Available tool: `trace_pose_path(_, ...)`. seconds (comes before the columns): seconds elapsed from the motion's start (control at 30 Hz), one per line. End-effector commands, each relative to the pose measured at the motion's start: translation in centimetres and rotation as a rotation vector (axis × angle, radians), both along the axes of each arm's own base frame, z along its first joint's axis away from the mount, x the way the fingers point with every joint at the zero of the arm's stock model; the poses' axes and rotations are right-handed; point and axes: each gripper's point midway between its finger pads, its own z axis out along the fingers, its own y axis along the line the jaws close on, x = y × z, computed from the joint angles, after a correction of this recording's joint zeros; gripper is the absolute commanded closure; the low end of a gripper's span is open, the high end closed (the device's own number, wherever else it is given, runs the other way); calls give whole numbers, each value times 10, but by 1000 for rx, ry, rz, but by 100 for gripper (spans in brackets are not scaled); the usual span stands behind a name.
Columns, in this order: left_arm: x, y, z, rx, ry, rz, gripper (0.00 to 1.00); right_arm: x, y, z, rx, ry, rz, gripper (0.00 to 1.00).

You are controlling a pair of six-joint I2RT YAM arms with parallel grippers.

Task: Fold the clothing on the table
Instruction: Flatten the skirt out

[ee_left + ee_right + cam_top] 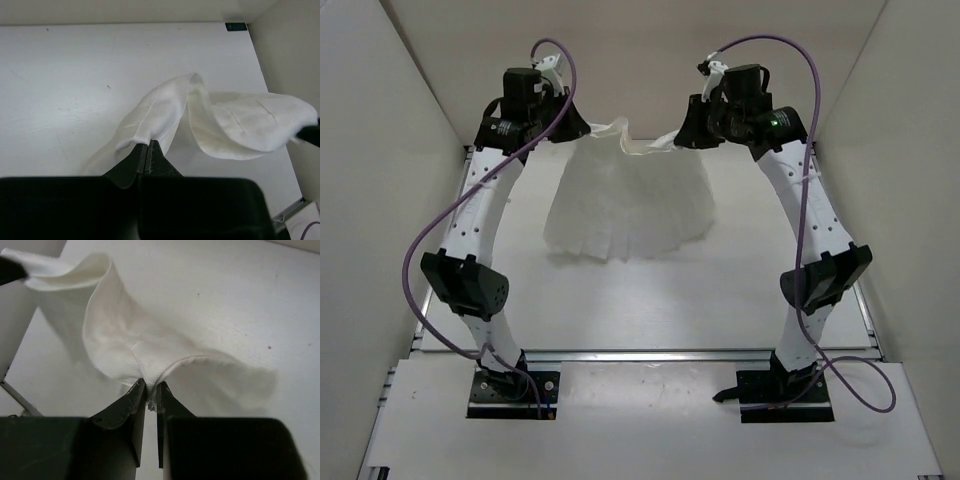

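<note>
the left gripper (147, 148) holds the clothing (630, 205) at the left corner of its narrow end, jaws pressed fully together on the ribbed hem. from that raised end the clothing fans down to its wide, pleated hem, which hangs above the table (740, 290). at the clothing's right corner the right gripper (150, 391) pinches the edge, jaws all but closed with a sliver of gap.

this looks like flinging the cloth out to spread it before the first fold. the next move likely calls for both arms to lay the held edge down on the table, level and evenly paced, so the cloth lays flat, then let go.

under the clothing the tabletop is matte white with faint specks. plain white walls (380, 170) enclose it on three sides, and a metal rail (650, 353) runs beyond the wide hem.
</note>
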Motion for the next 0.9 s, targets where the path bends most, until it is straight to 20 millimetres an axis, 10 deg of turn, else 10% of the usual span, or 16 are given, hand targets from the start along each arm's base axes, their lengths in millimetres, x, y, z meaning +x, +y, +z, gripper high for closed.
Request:
trace_pose_path(0.0, -24, 21, 93, -37, -191, 1, 100, -44, -19, 102, 106, -221, -9, 100)
trace_pose_path(0.13, -40, 20, 64, -24, -168, -9, 100, -47, -42, 63, 91, -166, -45, 100)
trace_pose_path(0.2, -49, 17, 30, -10, -119, -13, 100, -42, -55, 10, 69, -54, -77, 100)
trace_pose_path(0.47, -139, 10, -210, 5, 264, -18, 100, -101, -81, -190, 52, 334, -214, 100)
trace_pose_path(0.5, -158, 6, -235, 11, 320, -33, 80, -121, -80, -218, 26, 411, -224, 97)
trace_pose_path(0.53, -166, 1, -242, -6, 333, -54, 56, -141, -78, -237, -2, 453, -222, 81)
trace_pose_path(0.63, -214, -4, -279, 13, 389, -102, 50, -171, -80, -260, -43, 462, -228, 53)
trace_pose_path(0.87, -235, 15, -286, -8, 365, -36, 33, -192, -95, -282, -32, 470, -249, 41)
